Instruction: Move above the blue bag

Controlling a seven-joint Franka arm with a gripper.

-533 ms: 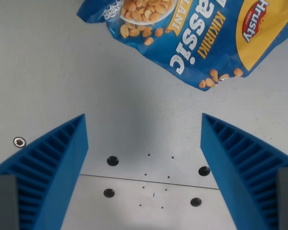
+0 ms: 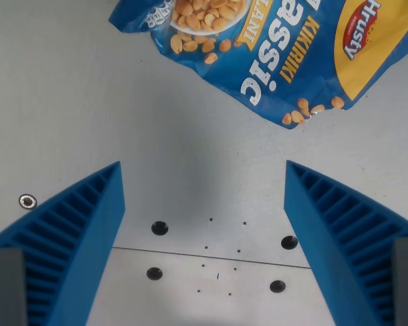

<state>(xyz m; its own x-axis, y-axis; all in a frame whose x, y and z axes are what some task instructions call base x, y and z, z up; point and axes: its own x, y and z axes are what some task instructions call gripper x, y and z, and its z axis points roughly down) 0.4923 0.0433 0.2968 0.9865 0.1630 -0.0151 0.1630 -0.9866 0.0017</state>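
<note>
Blue crinkly plastic peanut bag (image 2: 272,47) lies unmoved at the wrist view's top edge on the pale grey desk (image 2: 68,102), hand (image 2: 204,204) wide open, empty, stationary versus 0.5 s ago; approach apparently not begun.

Bag (image 2: 272,47) on table (image 2: 68,102)

one blue bag (image 2: 272,47), two end effector fingers (image 2: 75,238)

Blue bag (image 2: 272,47) with white lettering, a yellow patch and pictured tan peanuts. Ribbed blue jaws. Pale grey table (image 2: 68,102) dotted with small black holes.
</note>
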